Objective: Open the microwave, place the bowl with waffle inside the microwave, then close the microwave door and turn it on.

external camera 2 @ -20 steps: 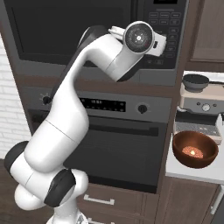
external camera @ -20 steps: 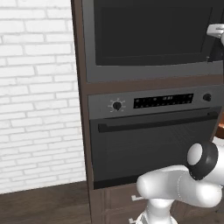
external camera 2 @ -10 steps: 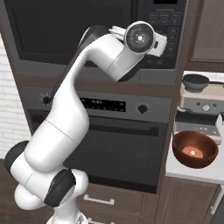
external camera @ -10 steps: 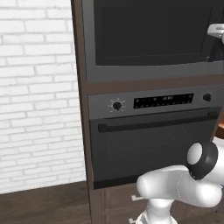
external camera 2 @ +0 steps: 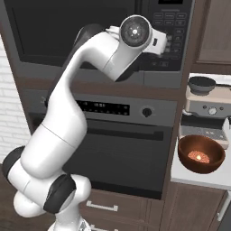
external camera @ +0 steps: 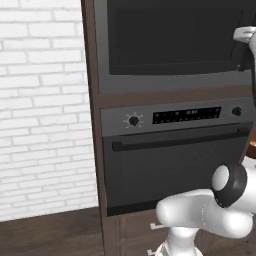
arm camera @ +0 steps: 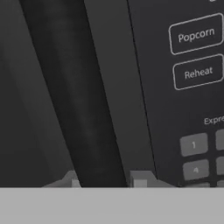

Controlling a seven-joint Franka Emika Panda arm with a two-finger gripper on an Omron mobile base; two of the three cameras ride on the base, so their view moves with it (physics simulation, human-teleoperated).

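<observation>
The microwave (external camera: 170,45) is built into brown cabinetry, and its dark glass door (external camera 2: 67,31) is closed. My gripper (arm camera: 107,181) is up at the door's right edge. Its two fingertips (arm camera: 140,180) sit tight on either side of the dark vertical bar handle (arm camera: 83,100), shut on it. In the right base view the white hand (external camera 2: 158,41) reaches in beside the keypad. The brown bowl with the waffle (external camera 2: 200,155) stands on the counter at the right.
The oven (external camera: 175,165), with its knobs, display and horizontal bar handle, sits right under the microwave. The microwave keypad (arm camera: 197,70) lies just right of the handle. A coffee machine (external camera 2: 210,101) stands behind the bowl on the white counter (external camera 2: 198,178). A white brick wall (external camera: 45,110) is on the left.
</observation>
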